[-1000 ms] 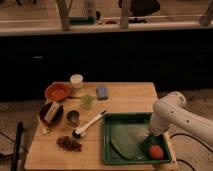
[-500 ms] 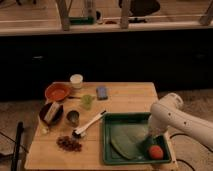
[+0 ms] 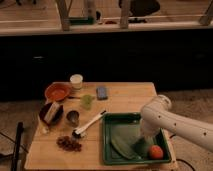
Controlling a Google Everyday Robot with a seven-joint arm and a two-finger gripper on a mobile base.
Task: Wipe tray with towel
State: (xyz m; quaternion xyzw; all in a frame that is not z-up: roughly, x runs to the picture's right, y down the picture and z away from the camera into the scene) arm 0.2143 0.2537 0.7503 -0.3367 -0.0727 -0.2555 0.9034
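A green tray (image 3: 111, 121) lies on the right front part of the wooden table (image 3: 125, 102). A pale green towel (image 3: 121, 146) lies flat inside it, toward the left and front. An orange round object (image 3: 156, 151) sits in the tray's front right corner. My white arm comes in from the right and bends down into the tray. My gripper (image 3: 144, 141) is at the arm's lower end, over the tray floor just right of the towel and left of the orange object. The arm hides much of it.
Left of the tray lie a white-handled brush (image 3: 90, 123), a metal cup (image 3: 73, 117), a dark bowl (image 3: 50, 113) and a dark cluster of small pieces (image 3: 69, 143). Farther back stand an orange bowl (image 3: 57, 92), a white cup (image 3: 76, 80), a green cup (image 3: 87, 101) and a blue item (image 3: 102, 92).
My arm has shifted slightly to the left and down over the tray, toward the towel. The towel and the orange object have not moved.
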